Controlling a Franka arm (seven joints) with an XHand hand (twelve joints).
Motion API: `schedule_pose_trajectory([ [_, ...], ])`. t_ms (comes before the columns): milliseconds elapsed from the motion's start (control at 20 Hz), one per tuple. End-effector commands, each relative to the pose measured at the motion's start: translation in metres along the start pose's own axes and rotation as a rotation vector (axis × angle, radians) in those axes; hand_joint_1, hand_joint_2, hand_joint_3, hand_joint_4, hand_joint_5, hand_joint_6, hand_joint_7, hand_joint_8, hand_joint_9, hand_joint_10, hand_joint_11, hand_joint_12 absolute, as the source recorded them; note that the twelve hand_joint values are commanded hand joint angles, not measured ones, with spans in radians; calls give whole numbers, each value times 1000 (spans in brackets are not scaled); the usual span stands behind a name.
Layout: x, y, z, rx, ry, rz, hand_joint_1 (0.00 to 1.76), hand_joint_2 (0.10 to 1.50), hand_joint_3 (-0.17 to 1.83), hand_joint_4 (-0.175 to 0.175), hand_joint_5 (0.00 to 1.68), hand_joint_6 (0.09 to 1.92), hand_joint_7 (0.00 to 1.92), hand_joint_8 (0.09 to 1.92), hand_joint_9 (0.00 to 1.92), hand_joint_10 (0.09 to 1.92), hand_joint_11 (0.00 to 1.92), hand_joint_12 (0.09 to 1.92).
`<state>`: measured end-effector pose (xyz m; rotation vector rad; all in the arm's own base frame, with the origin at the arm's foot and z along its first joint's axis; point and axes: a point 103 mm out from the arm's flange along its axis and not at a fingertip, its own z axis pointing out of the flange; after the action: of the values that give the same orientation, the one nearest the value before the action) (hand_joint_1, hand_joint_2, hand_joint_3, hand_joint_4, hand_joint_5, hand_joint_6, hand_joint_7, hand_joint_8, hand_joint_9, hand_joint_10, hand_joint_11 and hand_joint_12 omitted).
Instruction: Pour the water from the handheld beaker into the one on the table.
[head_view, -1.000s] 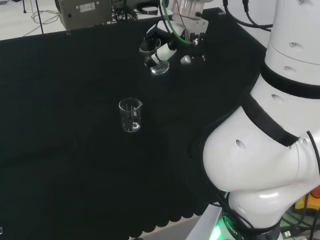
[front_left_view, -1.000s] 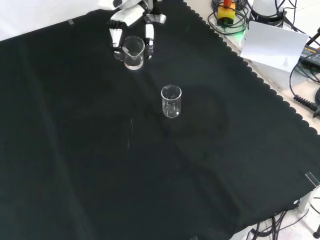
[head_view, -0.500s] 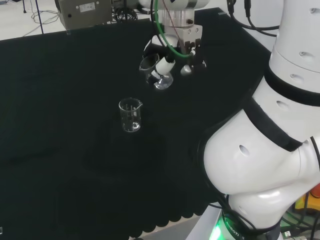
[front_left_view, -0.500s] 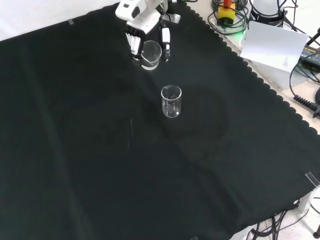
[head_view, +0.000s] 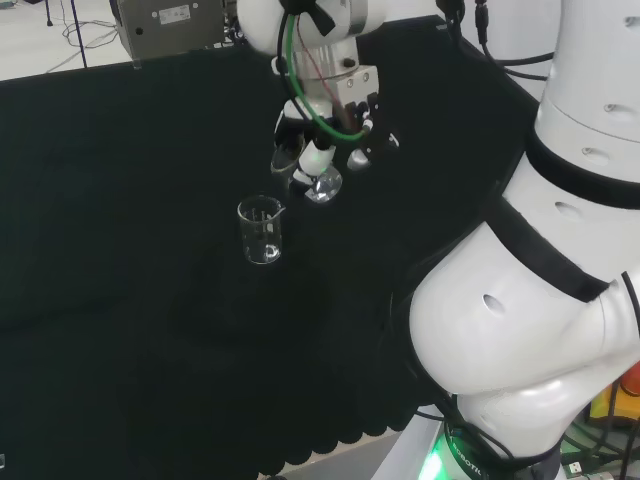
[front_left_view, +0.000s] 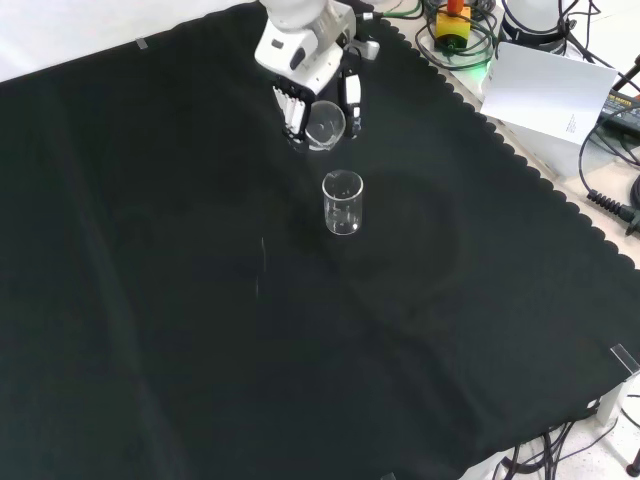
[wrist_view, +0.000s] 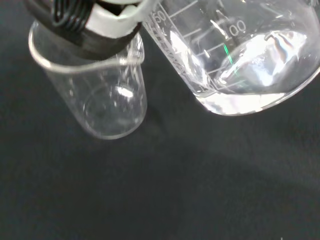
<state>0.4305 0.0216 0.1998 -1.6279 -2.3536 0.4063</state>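
Since a second ago the hand (front_left_view: 312, 60) has travelled from the far side of the cloth toward the standing beaker (front_left_view: 342, 203), and the handheld beaker (front_left_view: 325, 125) it carries now tips over more, its mouth turned toward the front camera. In the front view the hand has moved right and down; in the head view it has come nearer, so the held glass hangs just above and right of the standing one (head_view: 261, 230). The fingers (front_left_view: 292, 105) and thumb stay curled round the handheld beaker (head_view: 318, 178), gripping it from both sides. The wrist view shows water pooled in the lower corner of the tilted vessel (wrist_view: 235, 55), and the standing beaker (wrist_view: 100, 95) close beside it, upright and apparently empty.

The standing beaker has not shifted. Nothing else stands on the black cloth (front_left_view: 200, 330) near the hand. Below the hand in the front view the cloth lies wide and bare down to its scalloped edge at the right. Beyond that edge are cables and a white card (front_left_view: 545, 90), well apart from the hand.
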Motion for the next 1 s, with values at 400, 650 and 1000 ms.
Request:
schedule_pose_trajectory([
  [400,16,3,5,105,-168,2,1422,1022,-175,-175,1350,363,1289,583,1554,87,1370,632],
  [650,19,4,2,130,-214,11,1422,1022,-175,-175,1350,362,1288,584,1555,87,1372,630],
  [1000,28,8,1,176,-277,18,1422,1022,-175,-175,1350,362,1287,584,1555,87,1375,629],
])
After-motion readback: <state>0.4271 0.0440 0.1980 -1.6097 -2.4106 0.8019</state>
